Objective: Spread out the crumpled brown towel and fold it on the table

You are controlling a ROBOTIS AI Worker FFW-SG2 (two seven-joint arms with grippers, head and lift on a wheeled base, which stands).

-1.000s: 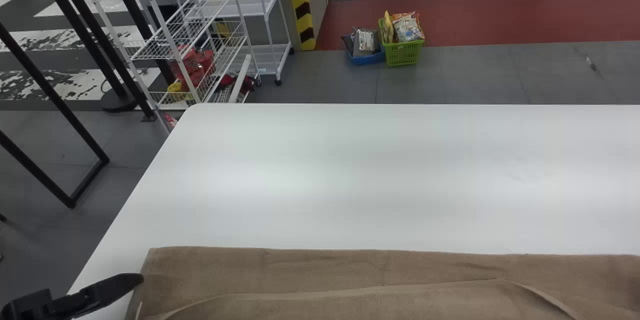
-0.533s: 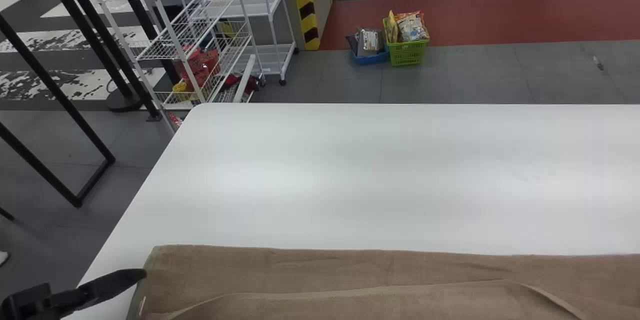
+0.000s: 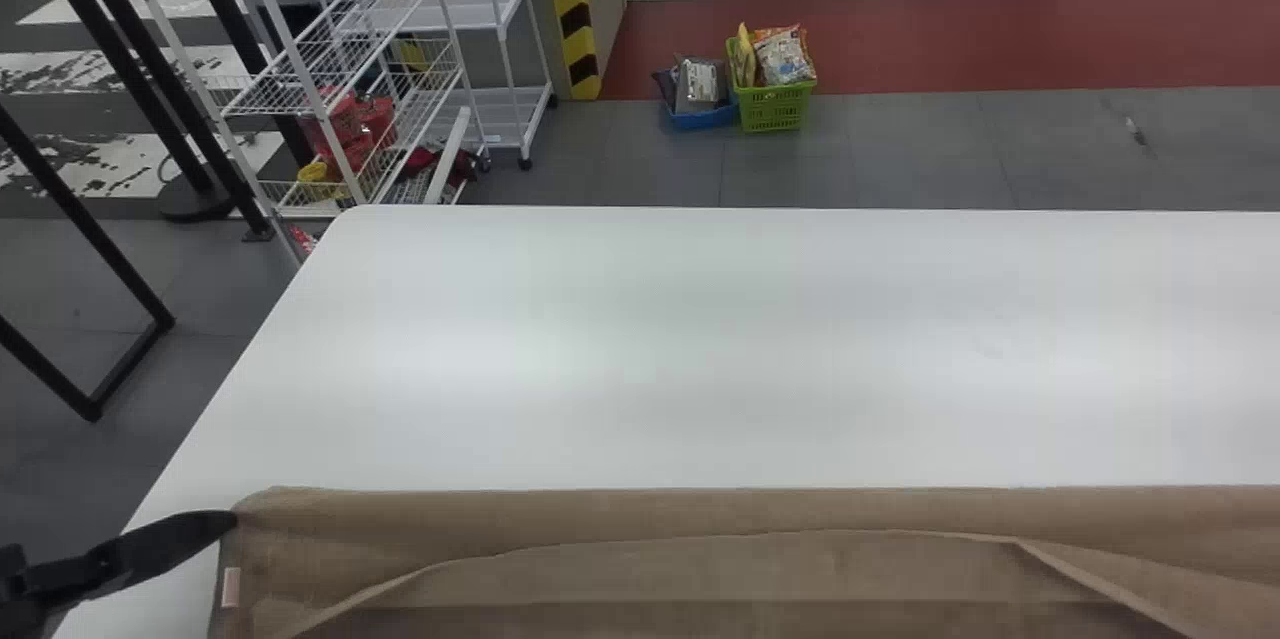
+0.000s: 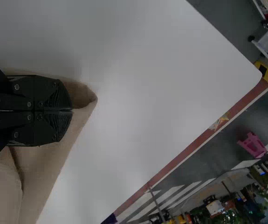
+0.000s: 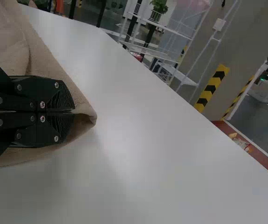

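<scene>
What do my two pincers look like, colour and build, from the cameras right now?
The left pincer and right pincer match: black and angular, built from flat links dotted with round metallic screw heads, with fine ridges towards the tips. Seen from the head camera, the left one looks slender, tapering to a narrow end.

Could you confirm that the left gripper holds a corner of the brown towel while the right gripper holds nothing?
The right gripper isn't empty: the right wrist view shows its jaws shut on another corner of the towel. The left gripper does hold one.
</scene>
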